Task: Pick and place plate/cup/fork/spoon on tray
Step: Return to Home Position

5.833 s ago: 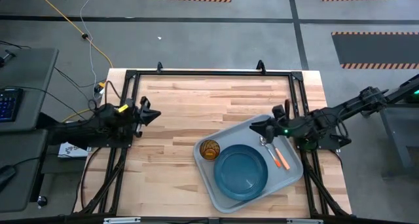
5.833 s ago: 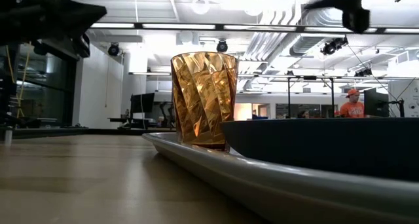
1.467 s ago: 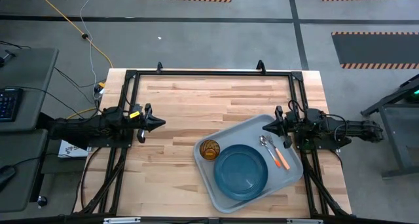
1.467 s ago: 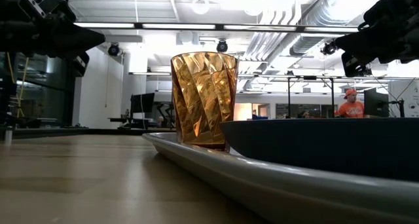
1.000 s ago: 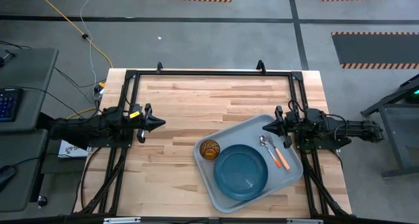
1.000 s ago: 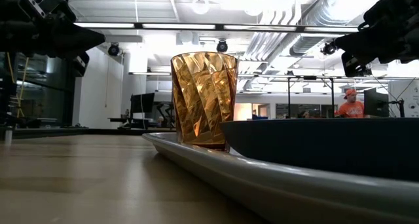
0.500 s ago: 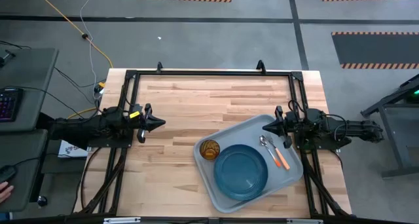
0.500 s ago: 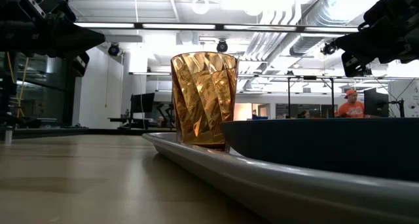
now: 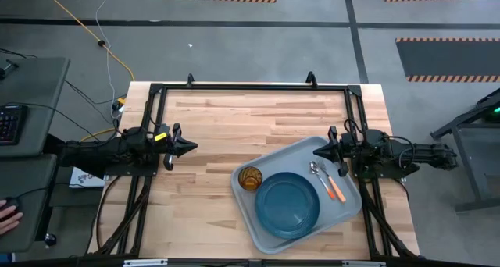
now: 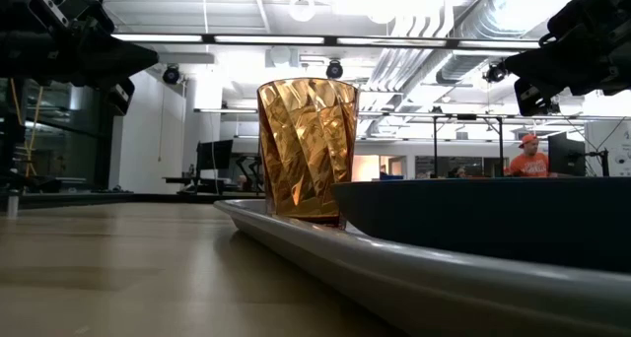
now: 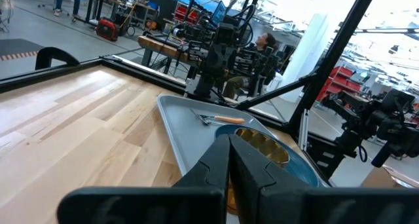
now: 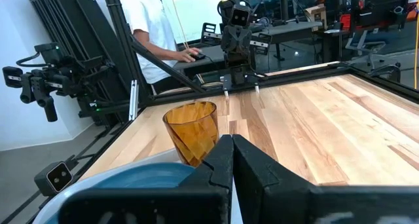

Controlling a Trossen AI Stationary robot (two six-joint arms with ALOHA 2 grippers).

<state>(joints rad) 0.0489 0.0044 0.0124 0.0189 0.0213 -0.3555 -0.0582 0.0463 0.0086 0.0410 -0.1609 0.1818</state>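
The grey-blue tray [image 9: 269, 234] lies on the table's right half, turned askew. On it rest the teal plate [image 9: 288, 205], the amber cup [image 9: 250, 178] upright at the plate's left, and the spoon [image 9: 315, 170] and orange-handled fork [image 9: 336, 187] side by side at the plate's right. My left gripper [image 9: 191, 146] hovers shut at the table's left edge, pointing right. My right gripper [image 9: 316, 151] hovers shut over the tray's far right corner, pointing left. Neither holds anything. The cup [image 12: 192, 131] and the plate [image 12: 124, 183] show beyond the right fingers, and the cup [image 10: 307, 150] and the plate [image 10: 493, 219] in the low view.
A black frame [image 9: 250, 87] runs along the table's far, left and right edges. Bare wood [image 9: 211, 134] stretches between the two grippers and left of the tray. A person in a white shirt [image 12: 154, 34] stands beyond the table's left side, and a hand [image 9: 6, 215] shows there.
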